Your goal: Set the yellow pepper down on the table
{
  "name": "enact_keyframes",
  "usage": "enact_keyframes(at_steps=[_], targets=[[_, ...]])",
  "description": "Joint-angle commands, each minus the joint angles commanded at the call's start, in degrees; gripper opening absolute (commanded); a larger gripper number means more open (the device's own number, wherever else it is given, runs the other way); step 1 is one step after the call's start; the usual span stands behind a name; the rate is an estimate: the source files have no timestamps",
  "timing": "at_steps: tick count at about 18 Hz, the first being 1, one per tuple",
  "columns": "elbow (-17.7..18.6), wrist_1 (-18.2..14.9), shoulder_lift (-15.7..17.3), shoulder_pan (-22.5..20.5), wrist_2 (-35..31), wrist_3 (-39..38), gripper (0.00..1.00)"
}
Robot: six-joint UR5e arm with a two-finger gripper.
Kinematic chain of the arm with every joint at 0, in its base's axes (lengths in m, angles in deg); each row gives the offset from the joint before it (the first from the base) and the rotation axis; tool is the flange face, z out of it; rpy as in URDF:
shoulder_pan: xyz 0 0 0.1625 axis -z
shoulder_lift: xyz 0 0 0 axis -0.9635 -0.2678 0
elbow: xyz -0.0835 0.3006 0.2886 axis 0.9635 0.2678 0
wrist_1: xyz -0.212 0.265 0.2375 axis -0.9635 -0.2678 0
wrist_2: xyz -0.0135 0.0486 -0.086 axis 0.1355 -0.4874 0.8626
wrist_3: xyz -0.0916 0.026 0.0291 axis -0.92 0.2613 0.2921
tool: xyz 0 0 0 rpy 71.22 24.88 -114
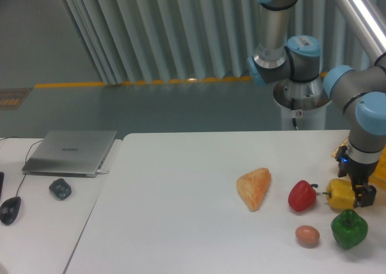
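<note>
From the fixed camera, the arm bends down at the right edge of the frame, its wrist vertical and the gripper [357, 191] pointing straight down at the tabletop [181, 213]. The fingers hang well above the tabletop, by the right side of the yellow pepper [341, 194] in view, which hides part of them, so whether they are clamped on it or parted cannot be told. The yellow pepper sits low at the tabletop (contact itself hard to judge), just right of the red pepper [302, 196] and above the green pepper [348, 229]. Its short stem points left, toward the red pepper, its long axis roughly level.
</note>
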Motion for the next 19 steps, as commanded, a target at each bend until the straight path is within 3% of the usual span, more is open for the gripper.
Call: enact_keyframes(at_steps=[7,19], targets=[[-0.18,5.18,1.41,0.61,-1.31,-1.05,1.00],[0.96,4.92,4.22,-0.26,-3.78,-0.97,1.00]])
